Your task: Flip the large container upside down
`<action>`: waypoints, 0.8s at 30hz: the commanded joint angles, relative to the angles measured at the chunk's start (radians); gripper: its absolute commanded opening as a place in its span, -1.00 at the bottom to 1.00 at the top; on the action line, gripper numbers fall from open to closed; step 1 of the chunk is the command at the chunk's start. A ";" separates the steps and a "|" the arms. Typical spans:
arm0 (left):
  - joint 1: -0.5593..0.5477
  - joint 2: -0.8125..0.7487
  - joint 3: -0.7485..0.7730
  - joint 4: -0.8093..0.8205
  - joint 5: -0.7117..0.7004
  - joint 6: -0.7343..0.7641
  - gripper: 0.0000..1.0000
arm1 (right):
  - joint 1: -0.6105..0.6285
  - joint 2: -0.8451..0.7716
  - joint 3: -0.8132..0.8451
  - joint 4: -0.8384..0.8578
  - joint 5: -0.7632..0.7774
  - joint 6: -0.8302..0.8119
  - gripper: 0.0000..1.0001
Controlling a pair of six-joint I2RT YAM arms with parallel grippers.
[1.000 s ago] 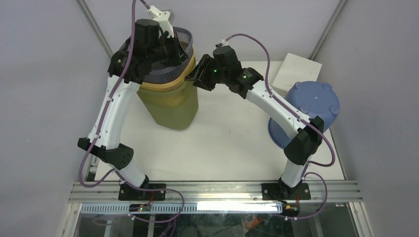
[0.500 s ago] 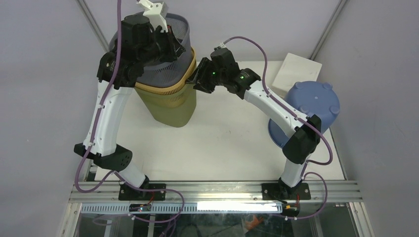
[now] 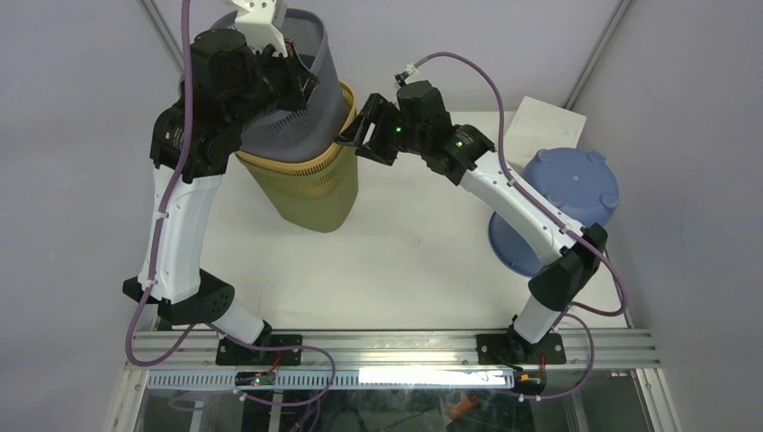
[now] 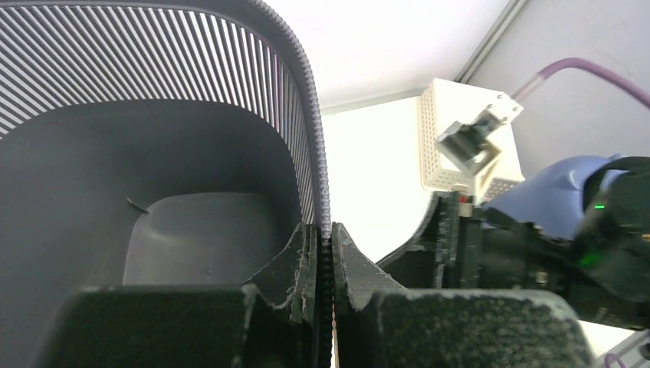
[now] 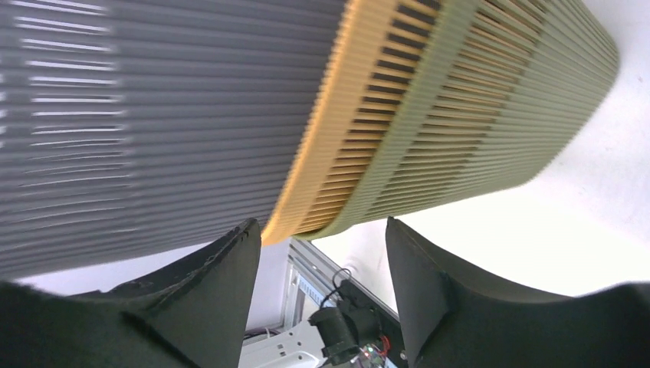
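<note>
A dark grey slatted container hangs tilted, partly lifted out of a yellow container nested in an olive one. The olive one stands upright at the table's back left. My left gripper is shut on the grey container's rim, one finger inside the wall and one outside. My right gripper is open just right of the yellow rim. In the right wrist view its fingertips stand apart just below that rim, with nothing between them.
A blue round container lies bottom-up at the table's right edge, behind the right arm's elbow. A white perforated box sits at the back right. Grey walls close in on both sides.
The left arm has raised the grey container up and back, further out of the yellow one. The right gripper's jaws have opened wider and drawn slightly off the yellow rim.
</note>
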 commanded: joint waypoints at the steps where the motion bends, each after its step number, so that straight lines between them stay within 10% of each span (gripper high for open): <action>1: -0.021 -0.079 0.073 0.296 0.014 -0.013 -1.00 | -0.002 -0.082 0.027 0.128 -0.016 0.005 0.31; 24: -0.021 -0.073 0.138 0.466 0.155 0.014 -1.00 | 0.018 0.130 0.045 0.191 -0.059 0.141 0.22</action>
